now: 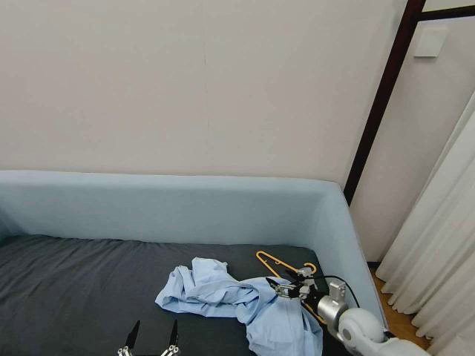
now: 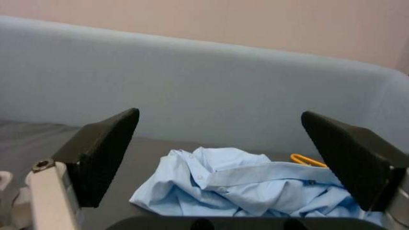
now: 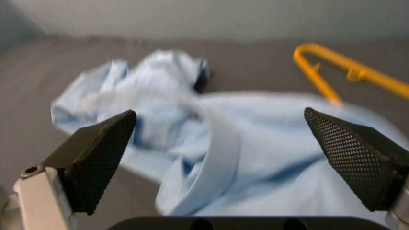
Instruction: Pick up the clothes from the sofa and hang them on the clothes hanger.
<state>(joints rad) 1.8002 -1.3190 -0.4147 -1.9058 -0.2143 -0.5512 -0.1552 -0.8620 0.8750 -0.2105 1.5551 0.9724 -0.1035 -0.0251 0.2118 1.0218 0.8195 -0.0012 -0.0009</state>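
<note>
At the near edge of the dark seat cushion (image 1: 74,285): holding the left gripper (image 1: 156,326) raised, jaws released wide, gripping nothing, pointing toward the heap of cloth, near its front-left edge and not touching it.

Slightly farther, on the right half of the seat: hovering the right gripper (image 1: 286,288) over the crumpled light-blue shirt (image 1: 215,293), jaws spread wide, framing cloth between them in the right wrist view, not clenching on any fold. Touching the cloth or just above it: cannot tell.

Under and around that gripper: noting the shirt as bunched, collar and button band turned up on the heap, one part trailing toward the front of the seat.

Just behind the shirt, near the right armrest (image 1: 334,222): noting an orange hanger (image 1: 276,260) lying flat, one end running to the shirt's edge; touching or tucked under, cannot tell.

Farther back: listing the pale-blue backrest (image 1: 171,208) along the seat, then a plain wall (image 1: 185,89), a dark door frame (image 1: 378,111) and white curtains (image 1: 438,259) at the right.

Reading the step in hand as the approach to the first pick: nothing lifted, nothing hung. Judging the next move as calling for lowering the right gripper onto a thick fold, likely near the collar, clamping on cloth alone and lifting clear without dragging the hanger.
</note>
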